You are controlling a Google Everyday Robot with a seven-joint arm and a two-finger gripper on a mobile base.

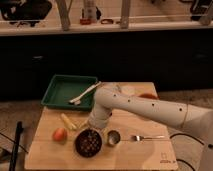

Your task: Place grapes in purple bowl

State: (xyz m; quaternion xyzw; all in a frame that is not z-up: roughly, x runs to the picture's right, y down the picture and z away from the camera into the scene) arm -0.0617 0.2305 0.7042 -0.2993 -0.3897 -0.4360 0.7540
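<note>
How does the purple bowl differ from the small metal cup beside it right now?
The purple bowl is nearly black and wide; the metal cup is shiny and clearly narrower. The bowl holds the grapes; the cup's contents I cannot tell. The gripper is at the bowl's far rim, not the cup. Both are round and upright on the table.

White tubular arm (150,107), dark-dotted; jaws apparently hidden under wrist.
</note>
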